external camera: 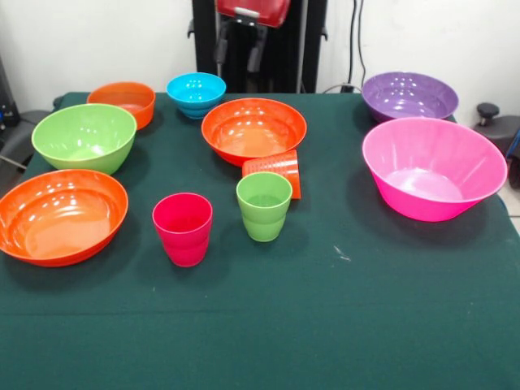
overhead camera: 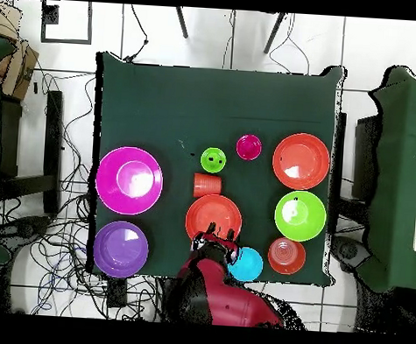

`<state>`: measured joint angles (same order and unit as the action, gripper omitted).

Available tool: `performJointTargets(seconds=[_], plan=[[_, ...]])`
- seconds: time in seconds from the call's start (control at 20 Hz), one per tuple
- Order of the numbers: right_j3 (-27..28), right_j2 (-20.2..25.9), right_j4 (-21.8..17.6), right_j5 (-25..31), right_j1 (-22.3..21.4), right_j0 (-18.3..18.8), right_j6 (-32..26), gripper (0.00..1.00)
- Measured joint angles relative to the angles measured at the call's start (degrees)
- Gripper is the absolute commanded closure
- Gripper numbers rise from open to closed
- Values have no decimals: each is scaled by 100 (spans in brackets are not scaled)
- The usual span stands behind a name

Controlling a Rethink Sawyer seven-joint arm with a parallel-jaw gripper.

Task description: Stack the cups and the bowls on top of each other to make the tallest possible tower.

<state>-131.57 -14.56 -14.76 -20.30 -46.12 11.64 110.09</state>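
Observation:
The green cup [external camera: 263, 205] and the magenta-red cup [external camera: 183, 227] stand upright mid-table. The orange cup [external camera: 275, 172] lies on its side against a wide orange bowl [external camera: 253, 130]. A second wide orange bowl [external camera: 61, 215], the green bowl [external camera: 84, 136], the small orange bowl [external camera: 122, 101] and the small blue bowl [external camera: 196, 93] sit on the left. The purple bowl [external camera: 409, 96] and the large pink bowl [external camera: 432, 166] sit on the right. Nothing is stacked. My gripper [external camera: 240, 53] hangs open and empty at the table's far edge, above and behind the middle orange bowl [overhead camera: 214, 217]. It also shows in the overhead view [overhead camera: 216, 238].
The dark green table [external camera: 325, 325] has open cloth along its front half. In the overhead view, chairs and cables surround the table [overhead camera: 163, 97].

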Motion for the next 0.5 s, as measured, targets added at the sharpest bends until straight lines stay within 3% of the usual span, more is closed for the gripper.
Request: performJointTargets(seconds=[0.15,0.5], plan=[[0,-172,258,-56,125,-460,0,0],[1,-338,607,-205,359,-897,41,0]])
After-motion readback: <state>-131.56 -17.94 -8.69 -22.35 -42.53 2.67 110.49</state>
